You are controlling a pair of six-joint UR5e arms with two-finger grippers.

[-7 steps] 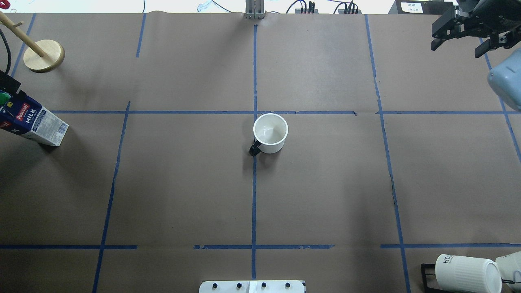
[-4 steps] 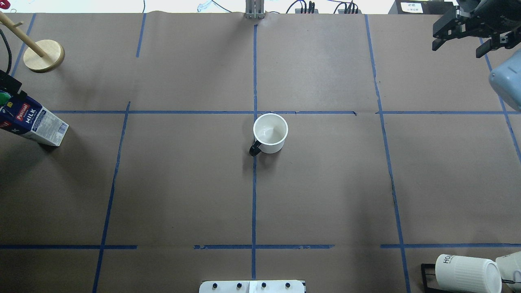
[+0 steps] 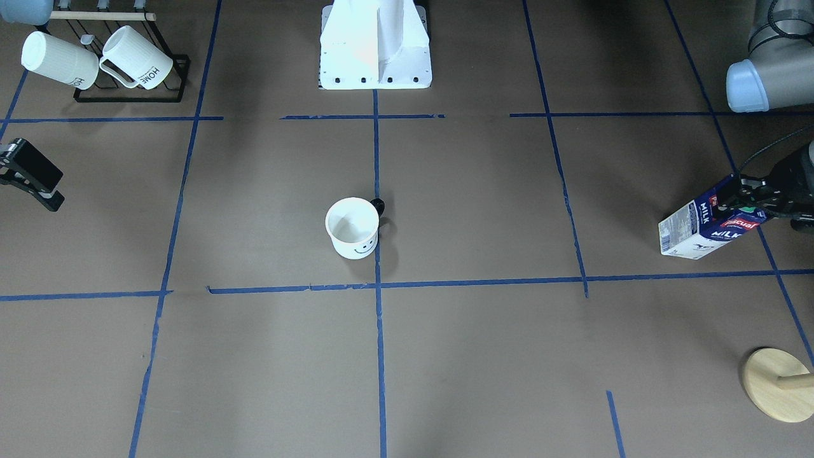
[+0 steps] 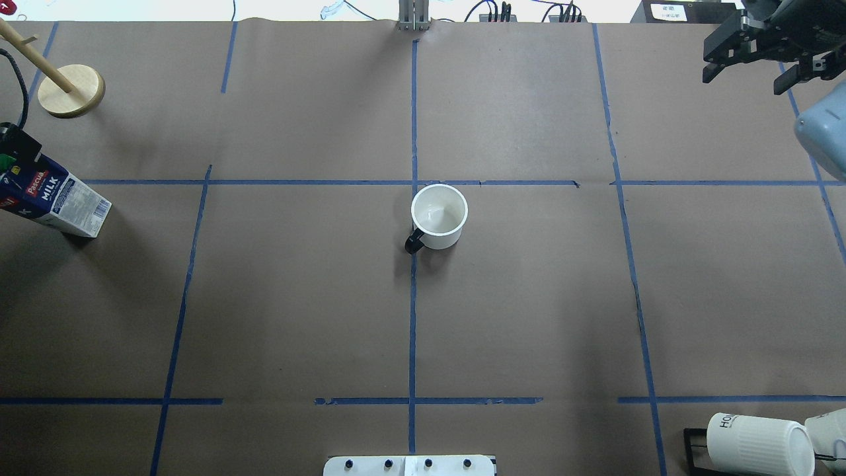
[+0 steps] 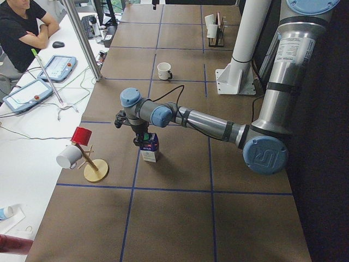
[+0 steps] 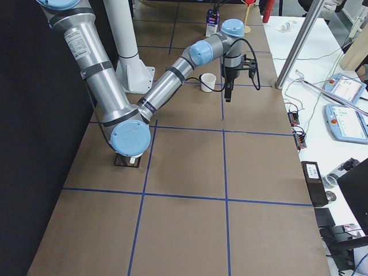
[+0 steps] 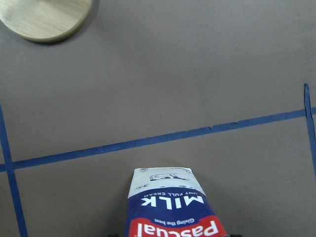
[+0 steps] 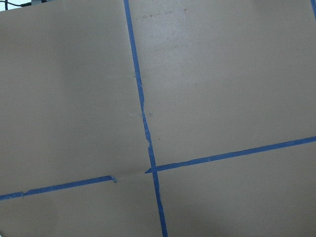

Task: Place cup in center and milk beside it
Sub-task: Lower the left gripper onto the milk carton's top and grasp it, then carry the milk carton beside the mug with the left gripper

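The cup [image 4: 439, 217], white with a black handle and a smiley face [image 3: 351, 228], stands upright at the center, just right of the long tape line where the blue lines cross. The milk [image 4: 58, 198], a blue and white Pascual carton, stands at the table's far left [image 3: 707, 228]. My left gripper [image 4: 12, 157] is over the carton's top with its jaws on either side of it [image 3: 751, 202], and looks open. The left wrist view shows the carton [image 7: 173, 207] right below. My right gripper [image 4: 747, 76] is open and empty at the far right corner.
A wooden peg stand [image 4: 71, 90] stands beyond the milk. A black rack with ribbed HOME mugs [image 3: 127, 60] is at the near right corner by the robot's base [image 3: 375, 44]. My right arm's elbow [image 4: 823, 135] hangs over the right edge.
My left gripper has shifted slightly lower over the carton's top. The carton and cup have not moved. My right gripper has stayed almost still.
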